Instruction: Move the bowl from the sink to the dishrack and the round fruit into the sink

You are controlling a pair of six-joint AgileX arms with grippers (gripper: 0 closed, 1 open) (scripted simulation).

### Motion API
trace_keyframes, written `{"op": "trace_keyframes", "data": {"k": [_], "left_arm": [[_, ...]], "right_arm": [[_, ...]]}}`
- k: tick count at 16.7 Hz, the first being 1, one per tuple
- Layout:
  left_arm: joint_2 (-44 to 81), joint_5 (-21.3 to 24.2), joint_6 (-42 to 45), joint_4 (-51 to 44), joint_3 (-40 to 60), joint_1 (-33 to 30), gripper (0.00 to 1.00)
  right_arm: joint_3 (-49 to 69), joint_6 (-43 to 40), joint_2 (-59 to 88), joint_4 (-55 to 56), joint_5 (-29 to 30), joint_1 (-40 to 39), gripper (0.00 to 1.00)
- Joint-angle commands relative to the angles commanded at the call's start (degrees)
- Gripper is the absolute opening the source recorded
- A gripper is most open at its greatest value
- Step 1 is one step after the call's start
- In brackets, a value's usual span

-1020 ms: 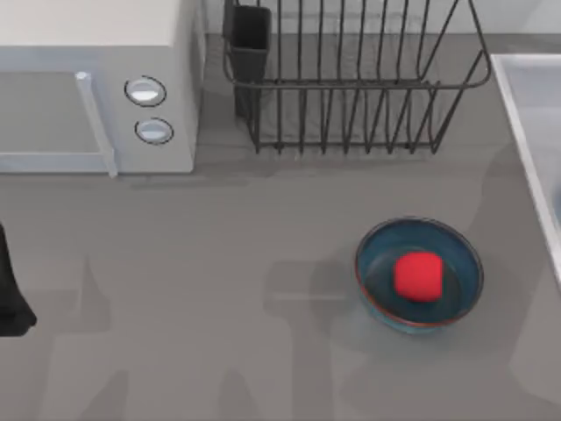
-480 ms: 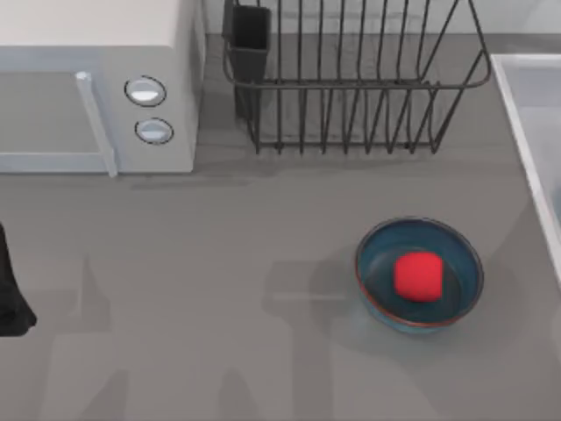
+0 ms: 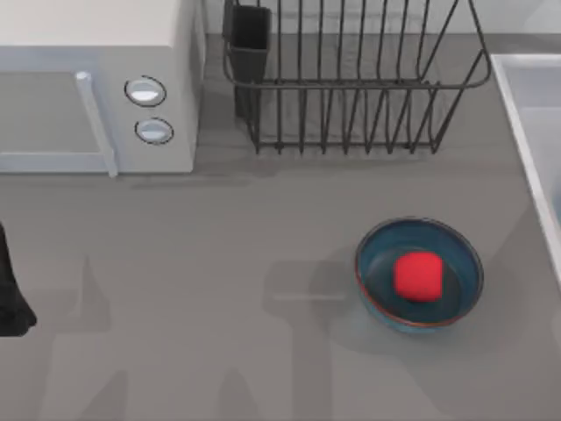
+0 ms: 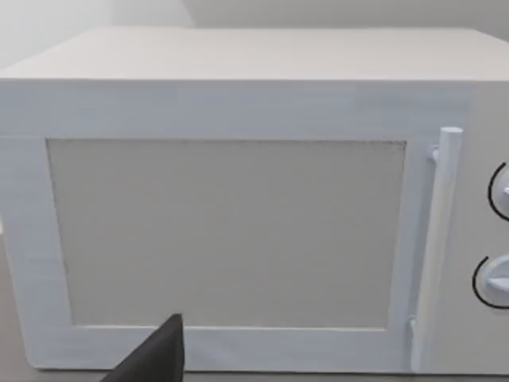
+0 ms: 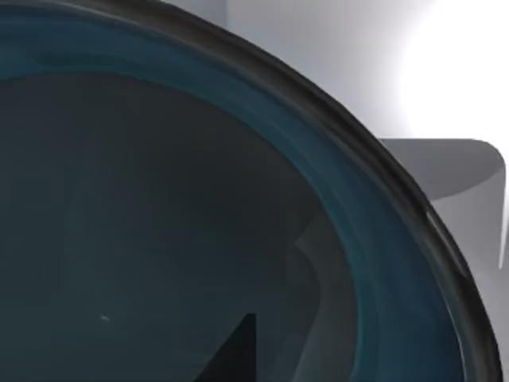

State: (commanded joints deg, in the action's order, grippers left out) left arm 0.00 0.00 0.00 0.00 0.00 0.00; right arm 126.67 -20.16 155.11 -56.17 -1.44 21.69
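A teal-blue bowl (image 3: 419,274) with a reddish-brown rim stands on the grey counter right of centre, and the round fruit (image 3: 417,275), a red lump, lies inside it. The sink (image 3: 526,105) shows as a pale rim along the right edge. In the right wrist view, a second teal bowl (image 5: 199,199) sits very close, with pale basin walls (image 5: 445,175) behind it. One dark fingertip (image 5: 235,354) of my right gripper hangs over its inside. The dishrack (image 3: 351,79) stands at the back centre. My left arm (image 3: 10,294) is parked at the left edge.
A white microwave (image 3: 88,88) with two round knobs occupies the back left and faces the left wrist camera (image 4: 238,223). The black utensil cup (image 3: 250,39) sits at the dishrack's left corner. Open counter lies between the microwave and the bowl.
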Motion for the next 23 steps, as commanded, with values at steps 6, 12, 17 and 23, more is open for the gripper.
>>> {"op": "trace_keyframes", "data": {"k": [6,12,17,23], "left_arm": [[0.0,0.0,0.0,0.0,0.0,0.0,1.0],[0.0,0.0,0.0,0.0,0.0,0.0,1.0],[0.0,0.0,0.0,0.0,0.0,0.0,1.0],[0.0,0.0,0.0,0.0,0.0,0.0,1.0]], "right_arm": [[0.0,0.0,0.0,0.0,0.0,0.0,0.1],[0.0,0.0,0.0,0.0,0.0,0.0,0.0],[-0.2,0.0,-0.4,0.0,0.0,-0.2,0.0],[-6.1,-4.7,-12.2,-6.5,-0.6,3.9,0.0]]}}
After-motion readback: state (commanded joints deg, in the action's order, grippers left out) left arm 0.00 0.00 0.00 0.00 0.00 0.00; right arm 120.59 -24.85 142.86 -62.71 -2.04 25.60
